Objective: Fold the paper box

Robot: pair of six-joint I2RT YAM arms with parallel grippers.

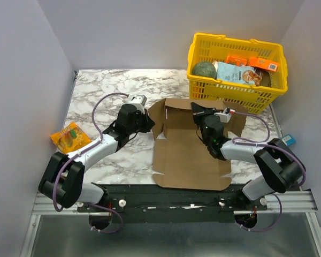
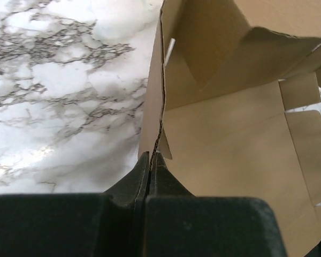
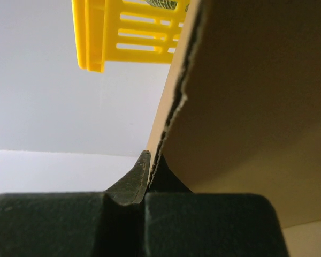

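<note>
The paper box (image 1: 190, 155) is a brown corrugated die-cut sheet lying mid-table, its far flaps raised. My left gripper (image 1: 148, 122) is shut on the edge of its left side flap (image 2: 152, 107), which stands upright in the left wrist view; the jaws pinch the corrugated edge (image 2: 151, 156). My right gripper (image 1: 199, 114) is shut on the raised far flap (image 3: 257, 107); in the right wrist view the flap's edge runs down between my closed fingers (image 3: 152, 163).
A yellow plastic basket (image 1: 235, 88) with groceries stands at the back right, just beyond the box, and shows in the right wrist view (image 3: 128, 32). An orange snack packet (image 1: 69, 136) lies at the left. A blue object (image 1: 288, 140) sits at the right edge.
</note>
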